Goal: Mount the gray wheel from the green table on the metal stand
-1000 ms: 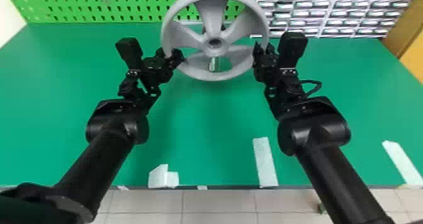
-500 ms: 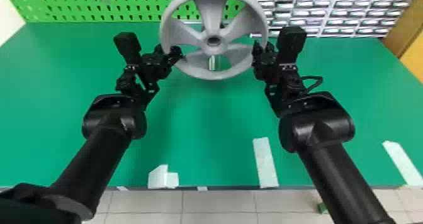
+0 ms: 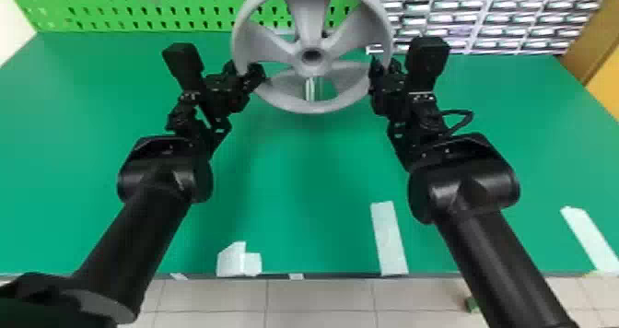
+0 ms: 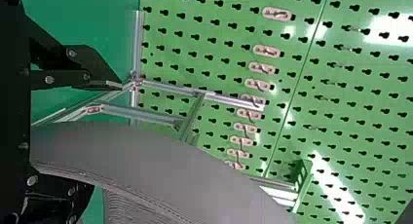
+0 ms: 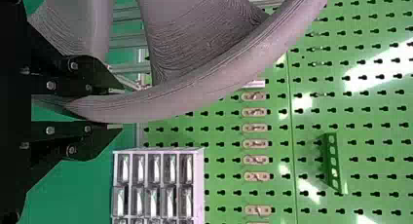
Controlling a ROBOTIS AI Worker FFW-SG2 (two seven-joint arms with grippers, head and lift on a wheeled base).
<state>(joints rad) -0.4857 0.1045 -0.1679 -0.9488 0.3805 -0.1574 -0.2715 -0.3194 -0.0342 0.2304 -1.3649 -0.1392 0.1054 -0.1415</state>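
Flanking one round gray five-spoked wheel [image 3: 310,18], upper center of the head view: left gripper [image 3: 244,69] and right gripper [image 3: 386,68], both black.
The left one's two fingers are closed on the rim; the right one's two are closed on it. The left wrist view reveals one silver metal stand [image 4: 168,88], center left; the right wrist view, one white drawer rack [image 5: 198,185], lower left; the head view, two long white tape strips [image 3: 389,239], lower right.
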